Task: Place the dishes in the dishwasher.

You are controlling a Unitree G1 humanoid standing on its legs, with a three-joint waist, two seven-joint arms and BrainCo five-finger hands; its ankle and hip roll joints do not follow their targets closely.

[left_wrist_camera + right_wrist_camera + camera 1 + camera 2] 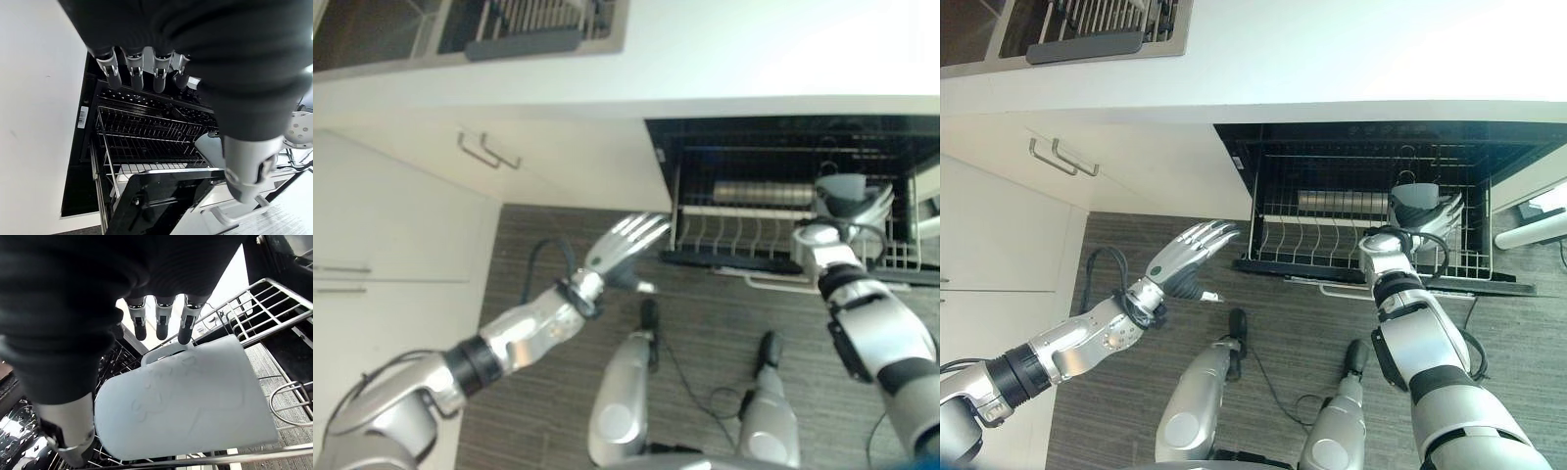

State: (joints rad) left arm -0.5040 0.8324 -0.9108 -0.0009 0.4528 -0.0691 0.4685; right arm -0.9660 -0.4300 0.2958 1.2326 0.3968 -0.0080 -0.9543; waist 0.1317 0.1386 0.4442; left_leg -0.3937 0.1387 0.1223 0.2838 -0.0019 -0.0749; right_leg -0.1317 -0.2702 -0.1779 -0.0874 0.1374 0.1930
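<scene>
The dishwasher stands open with its lower wire rack point(1332, 245) pulled out over the dark floor. A pale grey-blue mug point(1413, 201) stands upright at the right end of that rack. My right hand point(1442, 221) is open around it, with the fingers point(161, 320) by the handle and the thumb at the mug's point(186, 401) rim. My left hand point(626, 240) floats open above the floor just left of the rack, fingers point(134, 68) straight and holding nothing.
A row of silver dishes point(764, 192) lies at the back of the rack. The dishwasher door point(161, 196) is folded down below the rack. White cabinets with bar handles point(489, 152) stand to the left. A counter with a sink point(519, 29) runs above.
</scene>
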